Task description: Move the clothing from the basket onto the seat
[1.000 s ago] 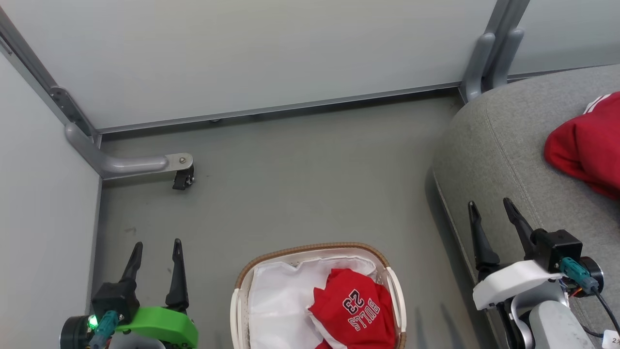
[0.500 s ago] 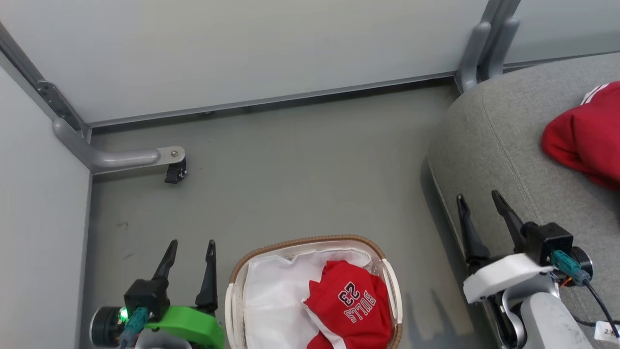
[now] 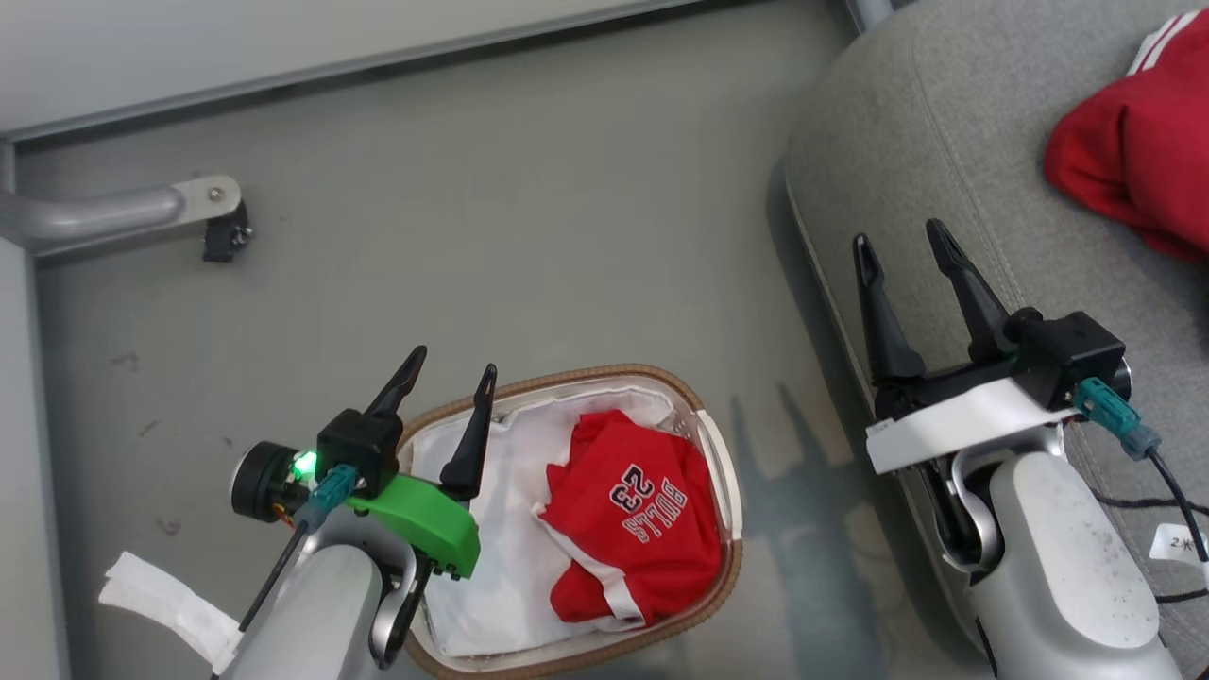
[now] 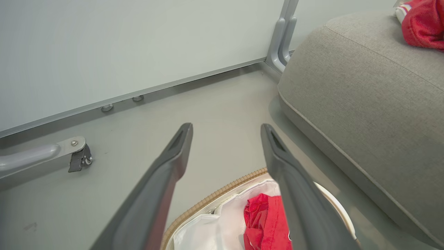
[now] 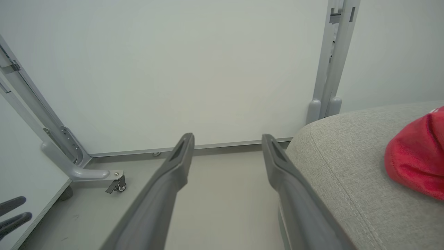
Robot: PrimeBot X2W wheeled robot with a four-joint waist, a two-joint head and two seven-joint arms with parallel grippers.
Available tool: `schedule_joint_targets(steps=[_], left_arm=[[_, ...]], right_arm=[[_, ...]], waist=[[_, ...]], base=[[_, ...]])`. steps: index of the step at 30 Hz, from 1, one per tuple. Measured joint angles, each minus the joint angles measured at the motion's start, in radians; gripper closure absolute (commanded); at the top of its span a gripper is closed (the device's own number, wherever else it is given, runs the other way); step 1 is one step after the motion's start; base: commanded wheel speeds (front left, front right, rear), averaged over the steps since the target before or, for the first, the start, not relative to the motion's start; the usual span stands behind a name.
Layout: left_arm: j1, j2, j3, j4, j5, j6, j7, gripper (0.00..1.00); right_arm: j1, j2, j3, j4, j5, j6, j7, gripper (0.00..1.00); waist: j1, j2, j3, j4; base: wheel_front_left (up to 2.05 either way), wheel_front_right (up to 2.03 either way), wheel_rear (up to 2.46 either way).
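Grey floor [image 3: 567, 189]: one red jersey [image 3: 633, 529] sits in the basket [image 3: 604, 371]; another red garment [image 3: 1133, 161] lies on the seat [image 3: 926, 142] right of it. Left end effector [image 3: 452, 360], over the basket's rim, and right end effector [image 3: 897, 234] gape empty.

— What is the ground like here?
— A smooth grey floor [image 3: 529, 217], with a few small dark scuffs [image 3: 123, 359] toward the left.
— And behind it?
— A pale partition panel [image 5: 173, 69] sitting on a metal base rail [image 3: 331, 71]. A curved grey leg [image 3: 104, 212] reaches out from the left corner, ending in a flat plate with a small black caster [image 3: 227, 238] under it. A grey upright post [image 5: 333, 55] joins the panels further right.
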Motion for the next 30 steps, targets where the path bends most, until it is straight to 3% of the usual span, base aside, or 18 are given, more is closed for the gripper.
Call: schedule_joint_targets(steps=[13, 14, 21, 30], left_arm=[[-0.219, 0.084, -0.305, 0.258, -0.211, 0.0, 0.0, 0.0], [-0.249, 0.094, -0.368, 0.3, -0.255, 0.0, 0.01, 0.0], [-0.331, 0.134, -0.538, 0.37, -0.409, 0.0, 0.072, 0.0], [-0.389, 0.173, -0.682, 0.407, -0.543, 0.0, 0.121, 0.0]], right_arm=[[-0.096, -0.001, 0.09, -0.095, 0.068, 0.0, 0.0, 0.0], [-0.104, -0.001, 0.092, -0.105, 0.075, 0.0, 0.0, 0.0], [-0.106, -0.001, 0.097, -0.127, 0.085, 0.0, 0.0, 0.0], [-0.109, -0.001, 0.103, -0.134, 0.09, 0.0, 0.0, 0.0]], waist=[[0.0001, 0.0, 0.233, -0.134], [0.0001, 0.0, 0.266, -0.152], [0.0001, 0.0, 0.363, -0.204], [0.0002, 0.0, 0.453, -0.249]], base=[[0.0, 0.0, 0.0], [0.0, 0.0, 0.0], [0.0, 0.0, 0.0], [0.0, 0.0, 0.0]])
